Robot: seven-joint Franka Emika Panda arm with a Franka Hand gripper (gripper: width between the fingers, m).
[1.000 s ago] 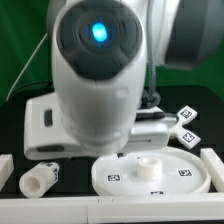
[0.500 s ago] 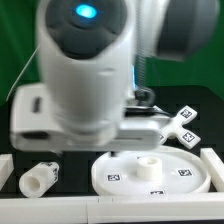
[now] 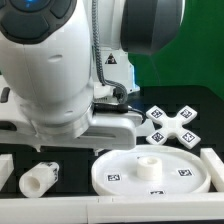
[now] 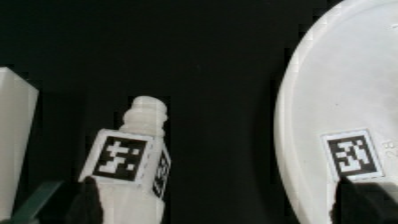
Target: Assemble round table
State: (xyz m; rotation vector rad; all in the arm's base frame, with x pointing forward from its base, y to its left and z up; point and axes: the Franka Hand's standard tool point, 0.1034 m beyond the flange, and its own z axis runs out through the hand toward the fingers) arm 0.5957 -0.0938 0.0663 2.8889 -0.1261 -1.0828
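Observation:
The round disc with its central hub lies flat at the front of the table. The short cylinder leg lies on its side to the exterior view's left of the disc. The cross-shaped base lies behind the disc on the right. In the wrist view the leg shows its tag, with the disc's rim beside it. My gripper is open and empty above them. One dark finger is by the leg, the other by the disc's rim. The arm hides the fingers in the exterior view.
A white bar lies at the exterior view's left edge and another at the right edge. The left bar also shows in the wrist view. A green backdrop stands behind. The bulky arm fills the upper left.
The arm has swung toward the exterior view's left, uncovering the whole cross-shaped base. The disc, leg and base have not moved.

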